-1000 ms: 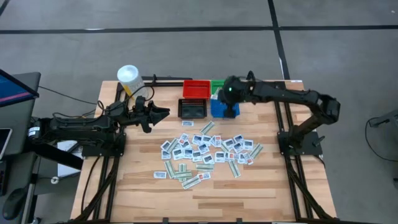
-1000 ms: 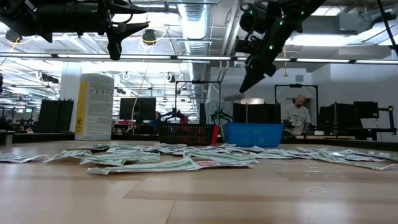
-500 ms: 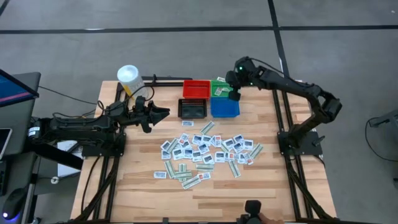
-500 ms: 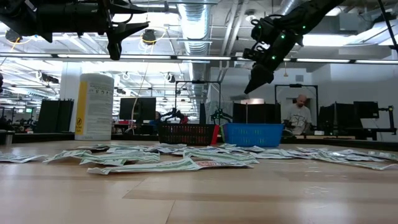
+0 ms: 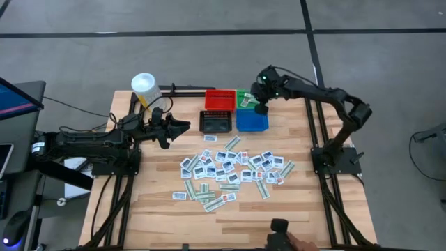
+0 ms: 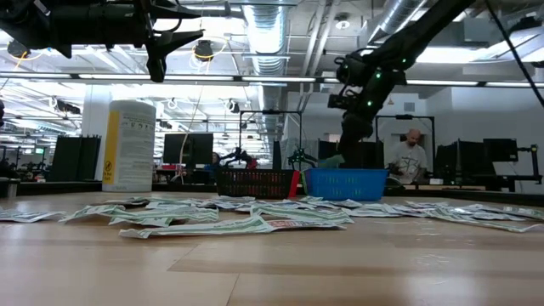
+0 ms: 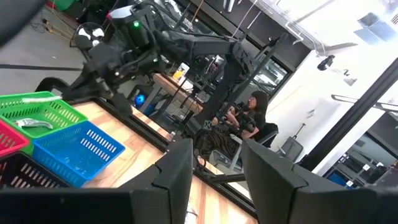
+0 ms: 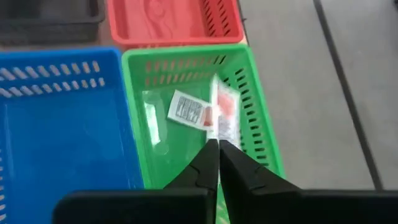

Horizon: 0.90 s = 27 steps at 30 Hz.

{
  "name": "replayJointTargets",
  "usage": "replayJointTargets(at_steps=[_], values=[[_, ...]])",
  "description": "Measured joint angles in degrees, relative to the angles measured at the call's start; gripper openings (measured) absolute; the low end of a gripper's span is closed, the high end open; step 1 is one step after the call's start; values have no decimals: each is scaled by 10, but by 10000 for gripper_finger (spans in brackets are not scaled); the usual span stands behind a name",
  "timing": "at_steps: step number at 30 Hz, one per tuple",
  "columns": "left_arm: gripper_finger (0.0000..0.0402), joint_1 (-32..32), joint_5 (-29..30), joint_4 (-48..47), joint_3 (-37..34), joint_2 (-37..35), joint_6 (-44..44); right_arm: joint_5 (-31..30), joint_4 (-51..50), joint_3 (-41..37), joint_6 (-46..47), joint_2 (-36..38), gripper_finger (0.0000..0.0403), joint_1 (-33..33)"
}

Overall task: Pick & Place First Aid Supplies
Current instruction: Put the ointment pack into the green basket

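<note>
Many small first aid packets [image 5: 230,171], white squares and pale strips, lie flat and scattered on the wooden table. My right gripper [image 8: 219,148] hangs over the green bin [image 5: 244,94] at the far edge, shut on a narrow strip packet [image 8: 224,115] with red print. A white packet [image 8: 189,110] lies flat on the floor of the green bin [image 8: 261,118]. My left gripper [image 5: 180,127] waits open above the table, left of the black bin [image 5: 215,122], with nothing between its fingers [image 7: 180,171]. My right gripper pinches one short end [image 8: 219,138] of the strip packet between its two fingertips. The fingers slant down from above, in line with the strip. The packet hangs below them inside the green bin [image 6: 331,159]. Whether its lower end touches the bin floor, I cannot tell.
A red bin [image 5: 219,100] stands beside the green one, and a blue bin [image 5: 252,122] beside the black one. A white tub [image 5: 143,85] stands at the far left corner. A hand [image 5: 282,233] with a dark object shows at the near edge.
My right gripper has swung from above the blue bin toward the table's far edge, to over the green bin, and has come down close to it. It has stayed shut on the strip.
</note>
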State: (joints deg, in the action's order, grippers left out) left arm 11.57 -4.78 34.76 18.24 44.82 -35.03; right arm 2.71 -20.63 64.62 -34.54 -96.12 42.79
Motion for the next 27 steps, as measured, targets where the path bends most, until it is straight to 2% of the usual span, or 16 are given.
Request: replayJointTargets(at_steps=[5,11,14,20,27], values=[[140,0,0,0,0,0,0,-36,3,0,16,-5,59,-4],[140,0,0,0,0,0,0,-42,-22,0,74,43,105,-25],[140,0,0,0,0,0,0,-28,-41,0,111,82,108,-56],[140,0,0,0,0,0,2,37,-61,0,165,131,101,-142],[140,0,0,0,0,0,2,68,-107,0,163,102,102,-257]])
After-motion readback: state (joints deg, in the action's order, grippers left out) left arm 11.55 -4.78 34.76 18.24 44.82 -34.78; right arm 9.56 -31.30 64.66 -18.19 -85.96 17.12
